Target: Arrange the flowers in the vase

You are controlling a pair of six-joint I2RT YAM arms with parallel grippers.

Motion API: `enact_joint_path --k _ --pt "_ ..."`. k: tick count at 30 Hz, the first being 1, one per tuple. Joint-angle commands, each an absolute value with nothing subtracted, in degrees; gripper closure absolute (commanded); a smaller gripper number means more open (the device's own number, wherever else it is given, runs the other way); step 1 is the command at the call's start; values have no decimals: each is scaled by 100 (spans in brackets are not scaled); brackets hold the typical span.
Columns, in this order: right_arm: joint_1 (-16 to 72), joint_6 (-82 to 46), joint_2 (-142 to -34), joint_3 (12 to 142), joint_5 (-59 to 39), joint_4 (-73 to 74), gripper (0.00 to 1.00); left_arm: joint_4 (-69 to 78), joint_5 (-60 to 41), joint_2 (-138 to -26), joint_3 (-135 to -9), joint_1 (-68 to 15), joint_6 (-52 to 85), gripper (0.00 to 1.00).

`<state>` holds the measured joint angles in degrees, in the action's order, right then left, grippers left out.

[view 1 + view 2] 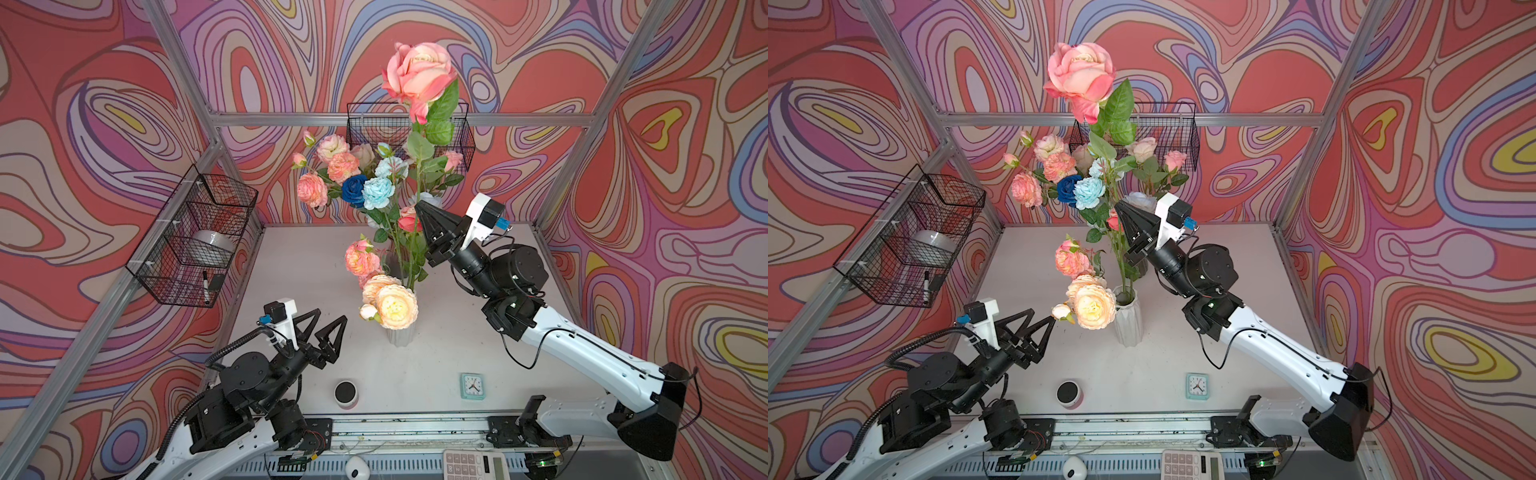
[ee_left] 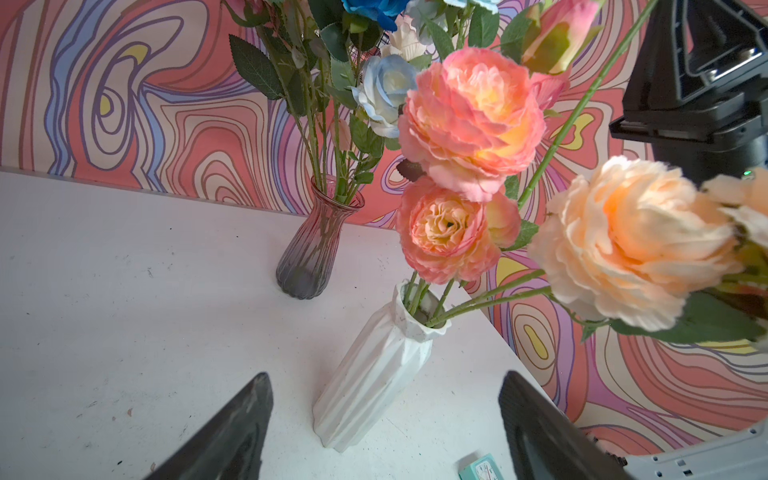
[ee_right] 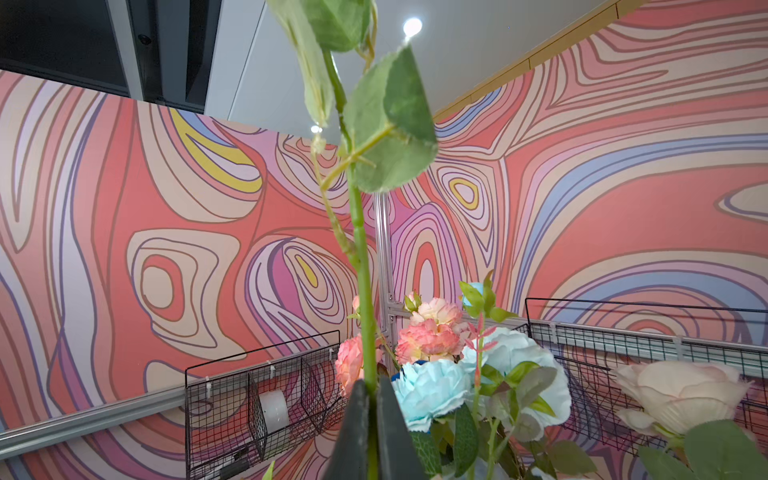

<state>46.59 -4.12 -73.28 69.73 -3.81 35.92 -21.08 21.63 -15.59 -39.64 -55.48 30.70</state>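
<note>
One tall pink rose [image 1: 417,77] is up high over the middle of the worktop [image 1: 291,299], stem near upright. The right tool [image 1: 419,206] pinches it, jaws fully closed on the green stem [image 3: 365,291] below the leaves. The stem's lower end runs down to the mouth of the white vase [image 1: 400,336]; in it or just over it, cannot tell. The white vase stands mid-worktop and holds a peach peony [image 1: 395,306] and a pink peony [image 1: 361,259], both leaning left. The other flowers [image 1: 357,178], pink, cream, pale blue and dark blue, are bunched in a glass vase [image 2: 316,245] just beyond, toward the far edge. The left tool [image 1: 331,315] is wide open and empty, near left of the white vase, tips toward the peach heads. A clock [image 1: 473,385] sits on the near side of the worktop.
</note>
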Motion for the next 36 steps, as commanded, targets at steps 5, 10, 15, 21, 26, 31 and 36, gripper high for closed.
enact_joint_path --k 5,10,15,21,26,31,36 --pt "4730 -183 -7557 6498 -78 4065 100 -2161 2189 -1635 -4061 -5543 3160 13" --pt "4784 -242 -7536 6082 -10 4214 100 -2138 2177 -1652 -4043 -5537 3153 13" --pt "4877 -402 -7373 5566 152 4291 100 -2118 2161 -1652 -4019 -5539 3153 13" --pt "4980 -757 -7069 4899 239 4293 90 -2083 2147 -1652 -3980 -5540 3157 13" --pt "5111 -1027 -6650 4383 341 4206 76 -2065 2152 -1661 -3974 -5537 3145 13" --pt "5190 -1335 -6179 3947 438 4036 60 -2083 2185 -1664 -3973 -5538 3144 12" --pt "5221 -1602 -5576 3533 650 3787 54 -2091 2233 -1644 -3955 -5542 3151 12"
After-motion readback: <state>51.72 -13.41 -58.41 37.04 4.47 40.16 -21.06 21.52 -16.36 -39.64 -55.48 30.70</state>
